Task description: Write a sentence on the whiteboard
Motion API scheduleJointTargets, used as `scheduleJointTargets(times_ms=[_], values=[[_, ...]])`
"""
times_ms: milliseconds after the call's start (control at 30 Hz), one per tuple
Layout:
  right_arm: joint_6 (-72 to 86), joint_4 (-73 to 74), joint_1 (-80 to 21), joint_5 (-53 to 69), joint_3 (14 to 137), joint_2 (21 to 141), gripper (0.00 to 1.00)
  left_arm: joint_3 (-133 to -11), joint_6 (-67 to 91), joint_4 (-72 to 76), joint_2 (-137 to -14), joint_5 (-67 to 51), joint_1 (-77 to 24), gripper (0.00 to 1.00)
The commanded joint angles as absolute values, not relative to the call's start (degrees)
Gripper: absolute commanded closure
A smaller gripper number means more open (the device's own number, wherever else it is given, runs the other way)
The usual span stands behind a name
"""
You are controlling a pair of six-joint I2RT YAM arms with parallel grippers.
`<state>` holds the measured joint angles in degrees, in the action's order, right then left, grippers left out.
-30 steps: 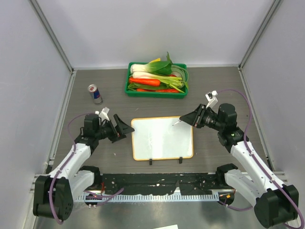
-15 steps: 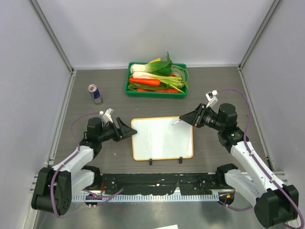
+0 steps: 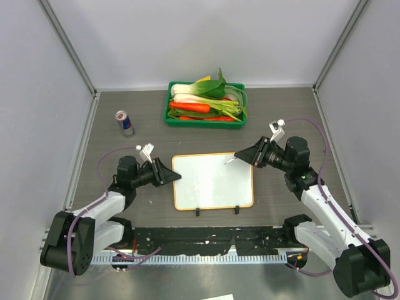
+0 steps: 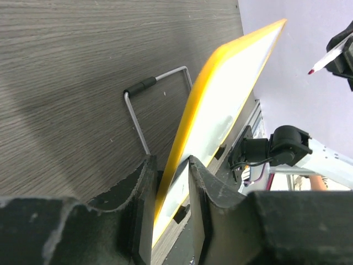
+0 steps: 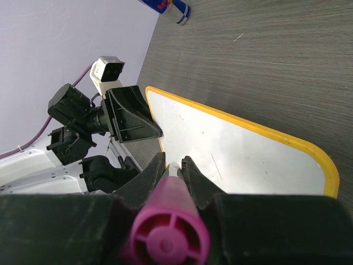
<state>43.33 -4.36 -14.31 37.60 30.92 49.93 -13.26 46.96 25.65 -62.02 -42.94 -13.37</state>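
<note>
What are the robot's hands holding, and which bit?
The right hand grips a marker by its barrel. The left hand straddles the whiteboard at its left edge; whether it is pinching it yet cannot be told.

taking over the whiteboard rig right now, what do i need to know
Left gripper: fingers sit on either side of the whiteboard's left edge; I cannot tell whether it is clamped firmly.
Right gripper: shut on the marker, with the tip over the board's right half, apparently not touching.
Board: stands propped up at the table's centre, between the two arms.
Done: the marker is in hand and an arm is at the board.
Left: the whole sentence; no writing shows on the board.
</note>
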Motion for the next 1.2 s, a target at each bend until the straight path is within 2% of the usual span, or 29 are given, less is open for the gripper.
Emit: scheduleJointTargets(times_ms=[0,133,300,500,1167], values=[[44.0,-8.5,-15.1,37.4,30.9,50.2,0.98,-11.7,44.2,29.4,-60.6,-44.6,-13.9,0.71],[44.4,-9.1,-15.7,37.1,30.8,50.7,0.99,-10.4,42.2,27.0,-59.4,-44.6,-14.0,0.78],[44.2,-9.3,-18.0,35.0,31.3,51.1,0.99,-9.8,41.5,25.8,-58.3,-44.9,-14.2,0.92],[42.5,-7.8,-24.0,29.5,33.1,52.6,0.99,-9.6,41.3,26.0,-57.7,-44.4,-15.1,1.0],[35.8,-8.0,-43.3,7.0,39.0,57.5,0.99,-10.5,40.3,28.7,-60.6,-42.2,-18.5,1.0]])
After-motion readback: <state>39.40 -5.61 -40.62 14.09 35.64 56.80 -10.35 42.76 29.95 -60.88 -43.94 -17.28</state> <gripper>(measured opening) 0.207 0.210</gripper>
